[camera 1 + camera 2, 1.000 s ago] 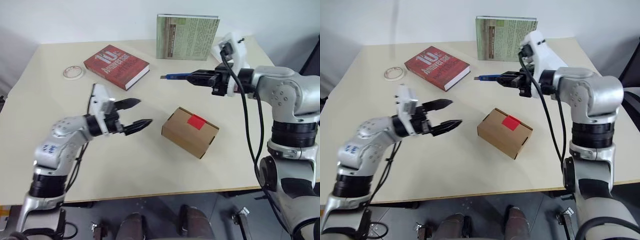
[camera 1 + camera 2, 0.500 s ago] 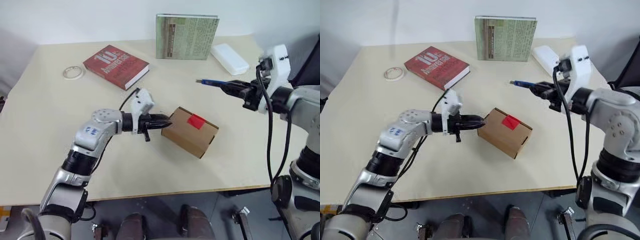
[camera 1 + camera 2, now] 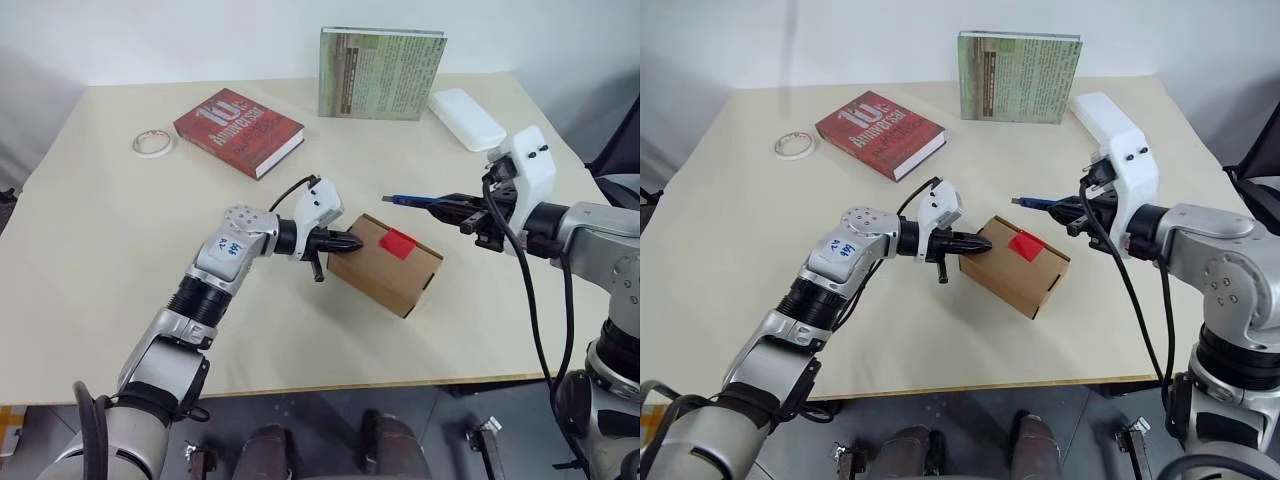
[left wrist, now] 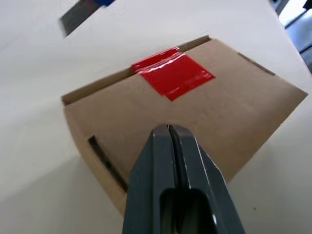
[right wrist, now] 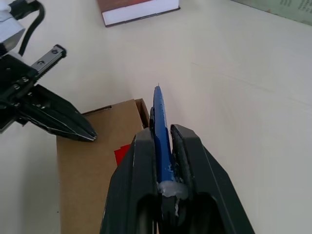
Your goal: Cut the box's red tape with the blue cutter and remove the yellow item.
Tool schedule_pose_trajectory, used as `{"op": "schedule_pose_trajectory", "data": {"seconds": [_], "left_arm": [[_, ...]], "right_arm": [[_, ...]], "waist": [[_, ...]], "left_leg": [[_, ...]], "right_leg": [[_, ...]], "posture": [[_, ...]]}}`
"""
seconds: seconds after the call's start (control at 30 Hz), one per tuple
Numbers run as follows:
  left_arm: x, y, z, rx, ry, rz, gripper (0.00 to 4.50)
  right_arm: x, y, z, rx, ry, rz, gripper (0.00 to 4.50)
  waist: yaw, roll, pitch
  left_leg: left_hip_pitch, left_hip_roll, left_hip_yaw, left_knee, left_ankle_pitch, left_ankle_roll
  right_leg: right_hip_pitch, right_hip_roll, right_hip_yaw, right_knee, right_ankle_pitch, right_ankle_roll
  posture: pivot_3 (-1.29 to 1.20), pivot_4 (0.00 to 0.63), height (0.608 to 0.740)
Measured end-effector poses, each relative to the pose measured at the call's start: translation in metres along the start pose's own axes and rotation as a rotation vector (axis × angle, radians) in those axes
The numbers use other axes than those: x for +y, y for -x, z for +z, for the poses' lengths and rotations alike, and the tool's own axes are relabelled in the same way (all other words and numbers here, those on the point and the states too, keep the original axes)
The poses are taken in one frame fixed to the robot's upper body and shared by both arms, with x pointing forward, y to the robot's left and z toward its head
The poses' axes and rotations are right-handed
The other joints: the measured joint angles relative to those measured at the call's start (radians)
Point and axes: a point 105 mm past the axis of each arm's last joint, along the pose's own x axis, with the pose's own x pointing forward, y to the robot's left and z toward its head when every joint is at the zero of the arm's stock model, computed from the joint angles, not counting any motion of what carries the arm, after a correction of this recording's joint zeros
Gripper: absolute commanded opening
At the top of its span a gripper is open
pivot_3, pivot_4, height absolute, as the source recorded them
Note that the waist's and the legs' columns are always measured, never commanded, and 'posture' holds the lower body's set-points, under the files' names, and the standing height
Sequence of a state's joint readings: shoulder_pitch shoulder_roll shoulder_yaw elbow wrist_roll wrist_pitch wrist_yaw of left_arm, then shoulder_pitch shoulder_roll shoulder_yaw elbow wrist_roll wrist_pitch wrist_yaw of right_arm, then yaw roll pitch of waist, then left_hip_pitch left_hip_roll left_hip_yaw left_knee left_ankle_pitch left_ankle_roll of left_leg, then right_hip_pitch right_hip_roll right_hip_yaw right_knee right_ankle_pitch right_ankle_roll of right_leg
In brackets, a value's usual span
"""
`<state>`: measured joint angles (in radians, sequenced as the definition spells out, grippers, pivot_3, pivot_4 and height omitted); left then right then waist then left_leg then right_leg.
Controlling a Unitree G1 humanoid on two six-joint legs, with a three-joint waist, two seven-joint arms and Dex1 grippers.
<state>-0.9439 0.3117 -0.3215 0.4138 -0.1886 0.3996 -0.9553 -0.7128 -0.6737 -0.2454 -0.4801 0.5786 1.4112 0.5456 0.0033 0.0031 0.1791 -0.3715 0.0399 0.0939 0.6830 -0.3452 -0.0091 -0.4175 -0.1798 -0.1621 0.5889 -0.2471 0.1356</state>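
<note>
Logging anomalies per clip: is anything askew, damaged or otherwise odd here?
Nothing stands out. The box is closed and intact, the red tape uncut. The shut left gripper rests at its end; the right gripper holds the blue cutter above it.

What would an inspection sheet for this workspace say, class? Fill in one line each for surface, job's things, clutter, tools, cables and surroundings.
Surface: beige table, no spills seen.
Job's things: box closed, red tape uncut across its top seam; blue cutter held above the table beyond the box; yellow item nothing seen.
Clutter: red book lying flat, green book standing at the back edge, white case, tape roll.
Tools: left tool shut, tips at the box's far-left end; right tool shut on the blue cutter.
Cables: black cables along both wrists.
Surroundings: pale wall behind, grey floor below.
</note>
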Motion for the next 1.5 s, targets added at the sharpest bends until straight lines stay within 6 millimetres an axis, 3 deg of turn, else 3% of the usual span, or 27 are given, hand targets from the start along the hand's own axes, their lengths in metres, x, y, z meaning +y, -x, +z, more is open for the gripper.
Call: {"op": "schedule_pose_trajectory", "data": {"seconds": [0.13, 0.47, 0.77, 0.93, 1.5], "left_arm": [[0.001, -0.006, 0.002, 0.02, -0.053, -0.019, 0.03], [0.005, -0.007, 0.001, 0.03, -0.066, -0.021, 0.03], [0.007, -0.006, 0.001, 0.028, -0.059, -0.01, 0.03], [0.008, -0.005, 0.0, 0.028, -0.057, -0.003, 0.03], [0.01, -0.005, 0.0, 0.032, -0.052, 0.013, 0.03]], "right_arm": [[-0.002, -0.008, -0.01, 0.032, -0.008, 0.011, 0.17], [-0.004, -0.007, -0.019, 0.057, -0.015, 0.018, 0.17], [0.002, -0.004, -0.018, 0.05, -0.016, 0.07, 0.17], [-0.002, -0.004, -0.034, 0.082, -0.039, 0.056, 0.17], [-0.007, 0.013, -0.032, 0.136, 0.023, 0.041, 0.17]], "waist": [[-0.001, 0.0, 0.0], [-0.001, -0.001, 0.0], [-0.002, -0.001, 0.0], [-0.001, -0.001, -0.001], [0.002, -0.001, -0.001]], "left_leg": [[0.0, 0.0, 0.0, 0.0, 0.0, 0.0], [0.001, 0.0, 0.0, 0.001, 0.0, 0.001], [0.001, 0.0, 0.0, 0.001, 0.0, 0.001], [0.001, 0.0, 0.0, 0.001, 0.0, 0.001], [0.001, 0.0, 0.0, 0.002, 0.0, 0.001]], "right_leg": [[0.0, 0.0, 0.0, 0.0, 0.0, 0.0], [0.001, 0.0, 0.0, 0.001, 0.0, 0.0], [0.001, 0.0, 0.001, 0.001, 0.0, 0.0], [0.001, 0.0, 0.001, 0.001, 0.0, 0.0], [0.001, 0.0, 0.001, 0.0, 0.0, 0.0]], "posture": [[0.0, 0.15, 0.74], [0.0, 0.15, 0.74], [0.0, 0.15, 0.74], [0.0, 0.15, 0.74], [0.0, 0.15, 0.74]]}}
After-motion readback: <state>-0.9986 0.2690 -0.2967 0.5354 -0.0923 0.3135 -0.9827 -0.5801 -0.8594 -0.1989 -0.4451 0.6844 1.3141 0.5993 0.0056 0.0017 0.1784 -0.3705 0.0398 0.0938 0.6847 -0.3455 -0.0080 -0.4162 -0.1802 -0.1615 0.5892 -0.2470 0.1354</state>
